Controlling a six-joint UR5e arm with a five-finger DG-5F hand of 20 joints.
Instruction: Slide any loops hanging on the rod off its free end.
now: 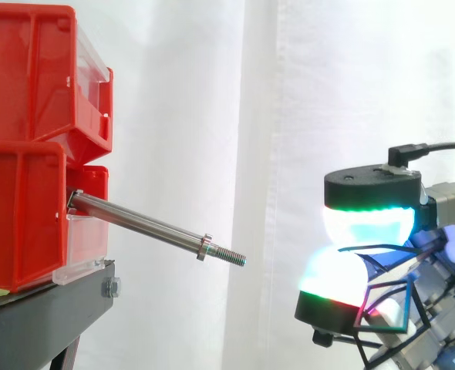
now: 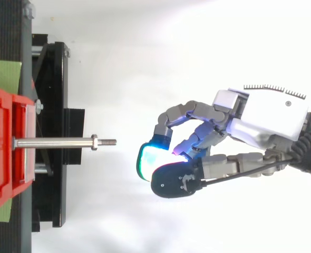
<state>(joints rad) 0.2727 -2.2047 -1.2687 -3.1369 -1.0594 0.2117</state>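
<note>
A steel rod point(image 1: 143, 223) sticks out to the right from the lower red bin point(image 1: 19, 216), sloping slightly down, with a nut point(image 1: 205, 247) near its threaded free end. Its shaft point(image 2: 55, 142) is bare. My hand point(image 2: 266, 113) hovers to the right of the free end, apart from it and a little lower. Two glowing pads point(image 1: 366, 223) are pressed together, pinching a thin dark loop point(image 1: 382, 285). The loop hangs back under the palm, clear of the rod.
Two red bins are stacked, the upper one point(image 1: 27, 77) above the rod, on a black stand point(image 1: 42, 308). A white curtain fills the background. Open air lies between the rod tip and the hand.
</note>
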